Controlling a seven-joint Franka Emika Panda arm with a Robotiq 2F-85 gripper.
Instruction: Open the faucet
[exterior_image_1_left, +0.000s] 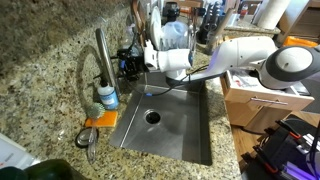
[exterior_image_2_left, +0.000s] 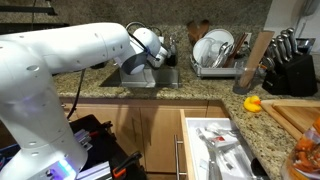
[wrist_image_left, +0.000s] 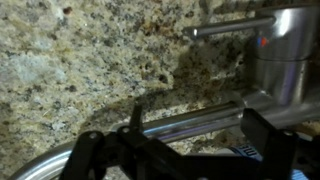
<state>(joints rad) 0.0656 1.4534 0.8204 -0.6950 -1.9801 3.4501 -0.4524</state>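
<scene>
The brushed-steel faucet (exterior_image_1_left: 100, 52) stands upright behind the sink, and its shadow loops to the left. My gripper (exterior_image_1_left: 130, 63) is right beside the faucet post, at about mid height. In an exterior view the gripper (exterior_image_2_left: 130, 66) is over the sink's back edge and the arm hides the faucet. In the wrist view the faucet's thick body (wrist_image_left: 287, 55) with a red dot and its thin lever (wrist_image_left: 226, 28) show at upper right. A steel tube (wrist_image_left: 190, 119) of the faucet runs across between my open fingers (wrist_image_left: 175, 148). I cannot tell whether they touch it.
A small clear bottle with a blue label (exterior_image_1_left: 107, 96) and an orange sponge (exterior_image_1_left: 100, 119) sit left of the steel sink basin (exterior_image_1_left: 190, 125). A dish rack (exterior_image_2_left: 215, 52), a knife block (exterior_image_2_left: 290, 62) and an open drawer (exterior_image_2_left: 215, 142) lie further off. The counter is granite.
</scene>
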